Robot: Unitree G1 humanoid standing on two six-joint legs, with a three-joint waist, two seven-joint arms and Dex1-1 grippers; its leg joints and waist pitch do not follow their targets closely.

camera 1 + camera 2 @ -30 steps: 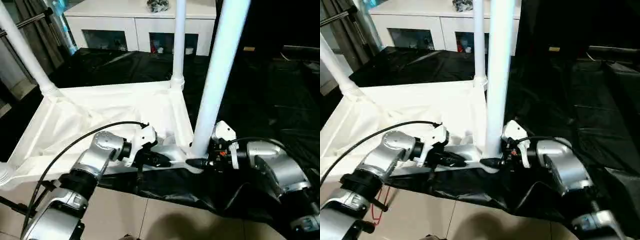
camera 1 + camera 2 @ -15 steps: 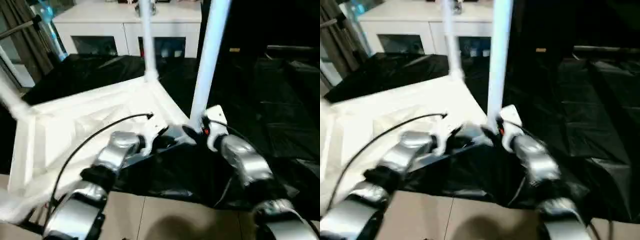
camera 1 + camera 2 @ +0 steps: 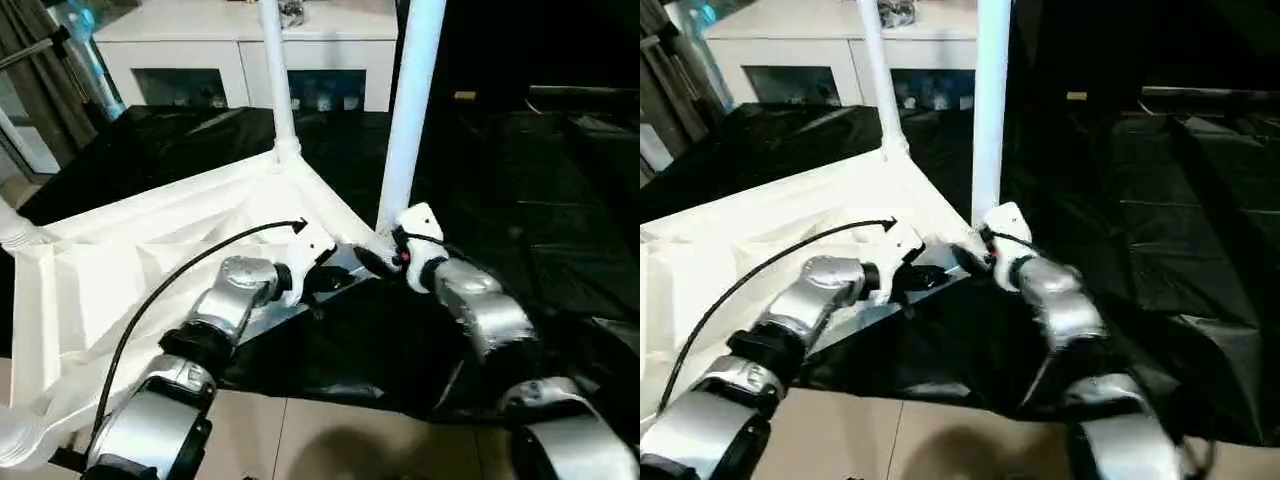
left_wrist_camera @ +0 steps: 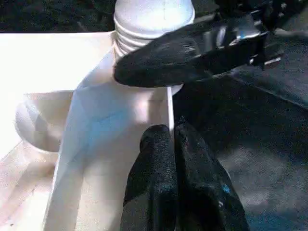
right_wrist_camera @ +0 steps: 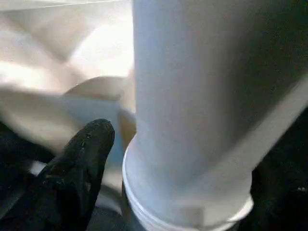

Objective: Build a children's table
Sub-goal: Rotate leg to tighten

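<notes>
The children's table lies upside down, its white tabletop resting on a black sheet. Three white legs show, all upright in corner sockets: a near leg, a far one and one at the left edge. My left gripper is shut on the tabletop's thin rim right beside the near corner. My right gripper sits at the base of the near leg. It is open, its jaws on either side of the leg, and one finger stands slightly off it.
A white cabinet with glass-fronted compartments stands behind the table. The black sheet covers the floor to the right and back. Pale floor tiles lie in front. A dark curtain and stand are at the far left.
The whole view has shifted, so the camera moved. My right gripper's fingers have spread away from the near leg's base. My left gripper keeps its pinch on the rim.
</notes>
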